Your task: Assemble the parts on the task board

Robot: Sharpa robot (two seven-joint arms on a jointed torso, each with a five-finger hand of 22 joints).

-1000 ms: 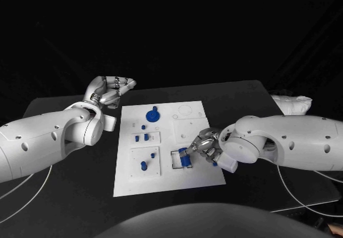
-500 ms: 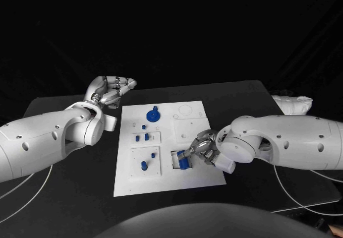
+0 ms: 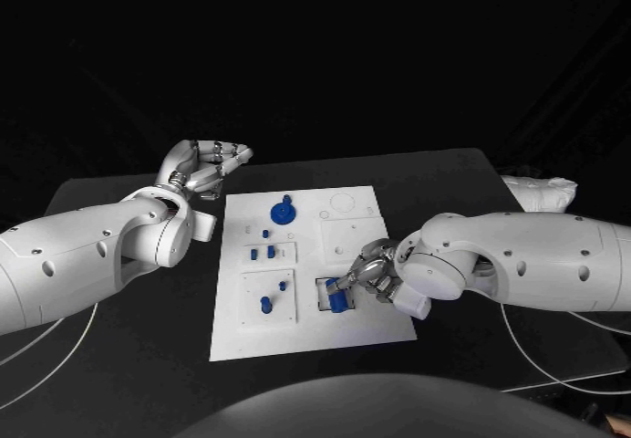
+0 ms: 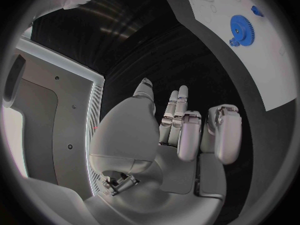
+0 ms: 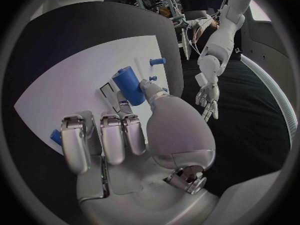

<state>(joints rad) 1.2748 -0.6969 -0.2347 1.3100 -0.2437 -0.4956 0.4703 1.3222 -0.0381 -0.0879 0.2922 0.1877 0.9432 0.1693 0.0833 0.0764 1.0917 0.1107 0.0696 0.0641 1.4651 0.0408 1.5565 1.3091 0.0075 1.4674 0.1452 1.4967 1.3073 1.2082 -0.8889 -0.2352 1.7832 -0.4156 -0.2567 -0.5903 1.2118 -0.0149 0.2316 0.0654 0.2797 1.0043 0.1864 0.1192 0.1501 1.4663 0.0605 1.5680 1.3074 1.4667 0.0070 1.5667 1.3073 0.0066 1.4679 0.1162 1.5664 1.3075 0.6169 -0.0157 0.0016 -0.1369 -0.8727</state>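
Observation:
The white task board (image 3: 355, 328) lies in the middle of the black table. A blue cylinder (image 3: 339, 297) sits at a rectangular slot on the board's near right part. My right hand (image 3: 371, 269) is just right of it, gripping the cylinder (image 5: 129, 85) between thumb and fingers. My left hand (image 3: 204, 166) hovers off the board's far left corner, fingers loosely bent and apart, with nothing in it (image 4: 175, 135). A blue gear (image 3: 282, 213) stands on the board's far part.
Small blue pegs (image 3: 268, 251) stand in the board's left recesses, with another blue piece (image 3: 263, 304) nearer me. The gear (image 4: 239, 26) lies close to my left hand. A white bundle (image 3: 542, 192) sits at the table's right edge.
My right hand has slid a little left and toward me with the blue cylinder, which now sits lower at the slot. The left hand has not moved.

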